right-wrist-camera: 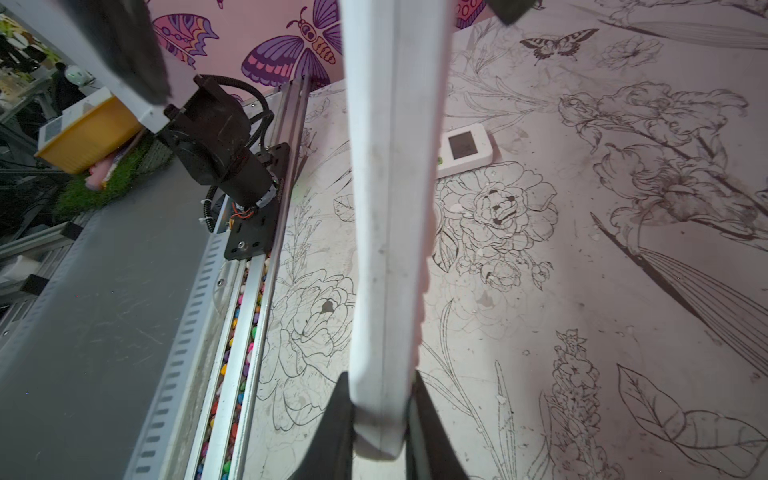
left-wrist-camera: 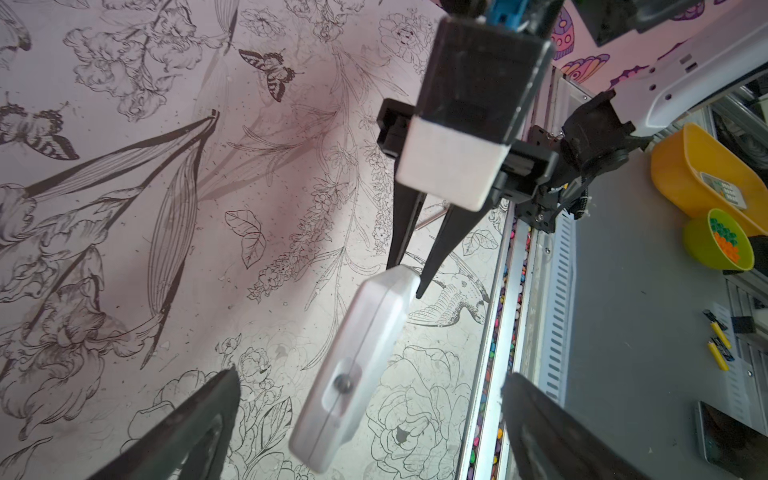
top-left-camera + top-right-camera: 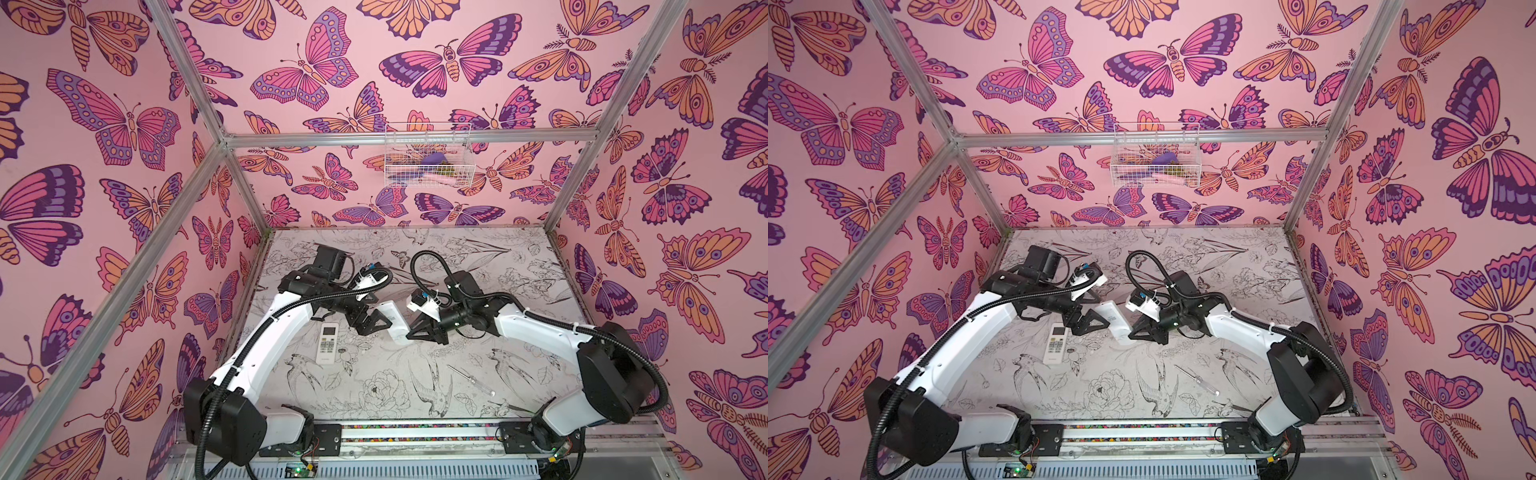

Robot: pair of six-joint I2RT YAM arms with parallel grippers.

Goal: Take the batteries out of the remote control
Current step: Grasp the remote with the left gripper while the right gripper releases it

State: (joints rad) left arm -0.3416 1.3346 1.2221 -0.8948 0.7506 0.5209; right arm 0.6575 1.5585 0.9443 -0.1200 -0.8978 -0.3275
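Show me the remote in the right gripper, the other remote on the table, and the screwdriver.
Held remote (image 3: 387, 311): a top view, upper part of its white body.
Remote on the table (image 3: 327, 347): a top view, its button face.
Screwdriver (image 3: 471, 380): a top view, midway along it.

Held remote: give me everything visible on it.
The held remote is slim, white and plastic-looking. A seam runs along its edge, and a small dark screw sits in a recess toward its free end. No open compartment shows. The right end effector clamps one end and holds it edge-on above the table. The open left end effector flanks the free end without touching.
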